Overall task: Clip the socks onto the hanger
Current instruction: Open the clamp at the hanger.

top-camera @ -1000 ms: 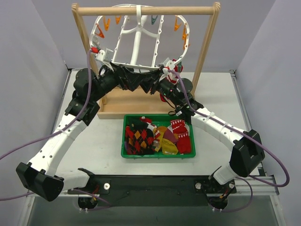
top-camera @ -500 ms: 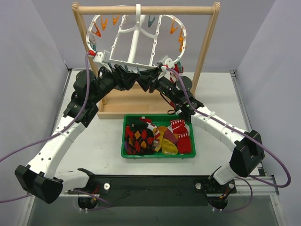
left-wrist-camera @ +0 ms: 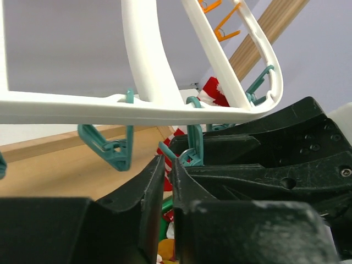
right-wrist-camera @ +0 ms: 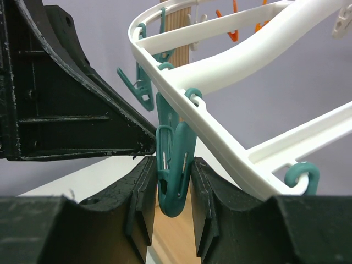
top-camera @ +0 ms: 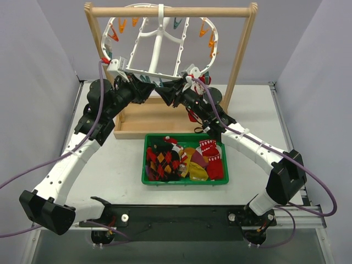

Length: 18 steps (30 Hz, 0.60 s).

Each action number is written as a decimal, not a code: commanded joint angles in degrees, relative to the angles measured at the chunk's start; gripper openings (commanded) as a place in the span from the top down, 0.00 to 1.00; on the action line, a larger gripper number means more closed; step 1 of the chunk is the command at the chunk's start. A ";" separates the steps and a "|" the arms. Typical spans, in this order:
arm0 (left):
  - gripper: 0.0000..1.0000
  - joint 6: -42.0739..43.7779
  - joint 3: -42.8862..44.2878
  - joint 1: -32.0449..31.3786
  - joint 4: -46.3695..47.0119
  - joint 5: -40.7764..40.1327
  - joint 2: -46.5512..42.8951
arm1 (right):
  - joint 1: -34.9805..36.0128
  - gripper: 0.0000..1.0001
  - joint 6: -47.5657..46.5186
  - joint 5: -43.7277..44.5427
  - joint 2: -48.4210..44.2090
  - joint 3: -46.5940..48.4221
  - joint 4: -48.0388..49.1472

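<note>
At upper centre of the top view hangs the hanger [top-camera: 159, 49]. The right gripper [right-wrist-camera: 175, 187] clamps a teal clip [right-wrist-camera: 175, 165]; whether the left gripper [left-wrist-camera: 169, 181] grasps anything cannot be told. Mid-frame, the socks [top-camera: 165, 159] fill the green bin [top-camera: 181, 182]; probably light and limp, best pinched at the cuff.

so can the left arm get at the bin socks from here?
Likely yes: the left gripper is up at the hanger by the clip the right gripper holds; the bin sits open lower down, with the socks uncovered.
</note>
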 commanded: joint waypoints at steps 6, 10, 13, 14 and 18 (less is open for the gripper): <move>0.88 -2.21 4.48 1.24 -1.13 -0.85 2.05 | -0.08 0.75 -0.21 -1.03 -0.42 2.42 8.64; 0.88 -2.82 5.88 1.33 -0.52 0.11 3.28 | -0.44 0.74 -0.12 -1.29 -0.24 1.98 8.90; 0.86 -4.05 7.11 1.42 -1.30 1.77 3.64 | -0.61 0.77 -0.12 -1.20 0.11 2.33 8.64; 0.84 -4.22 7.29 1.42 -2.26 2.04 3.73 | -0.87 0.78 -0.21 -1.29 0.28 2.50 8.47; 0.71 -5.45 6.85 1.51 -5.08 2.40 1.80 | -1.05 0.79 -1.08 -1.46 0.72 3.38 7.68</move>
